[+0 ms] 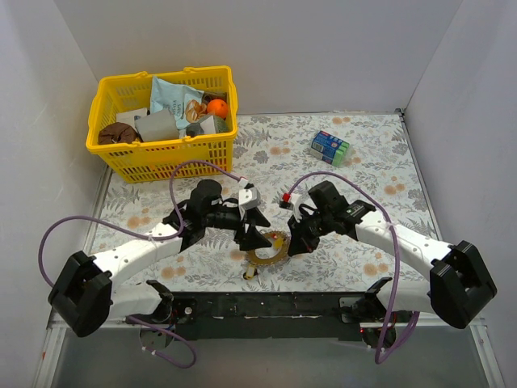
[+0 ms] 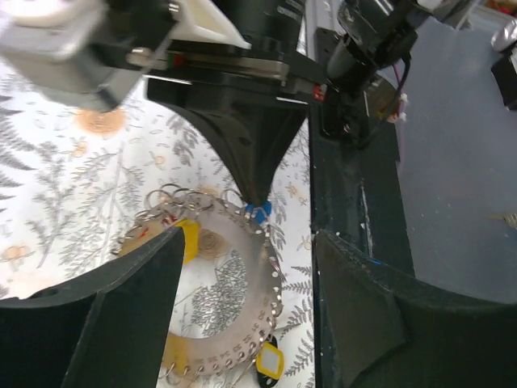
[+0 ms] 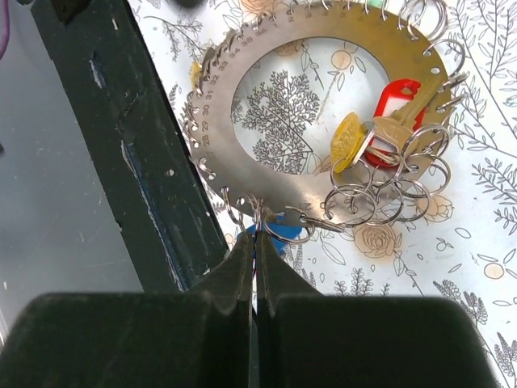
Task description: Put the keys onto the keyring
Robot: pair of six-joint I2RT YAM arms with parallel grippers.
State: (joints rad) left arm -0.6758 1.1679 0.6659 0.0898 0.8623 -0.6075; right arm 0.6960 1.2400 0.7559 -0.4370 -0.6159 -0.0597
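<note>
The keyring (image 1: 268, 246) is a wide flat metal hoop with holes and small wire loops round its rim, lying on the floral cloth near the front edge. On it are keys with a red head (image 3: 396, 101), a yellow head (image 3: 347, 141) and a blue head (image 3: 266, 234). Another yellow-headed key (image 2: 271, 360) hangs at the near rim. My right gripper (image 3: 257, 238) is shut, pinching a wire loop at the rim beside the blue head. My left gripper (image 2: 246, 242) is open, well above the keyring (image 2: 250, 267).
A yellow basket (image 1: 161, 158) full of odd items stands at the back left. A blue-green packet (image 1: 329, 147) lies at the back right. The black front rail (image 1: 266, 305) runs close below the keyring. White walls close in the sides.
</note>
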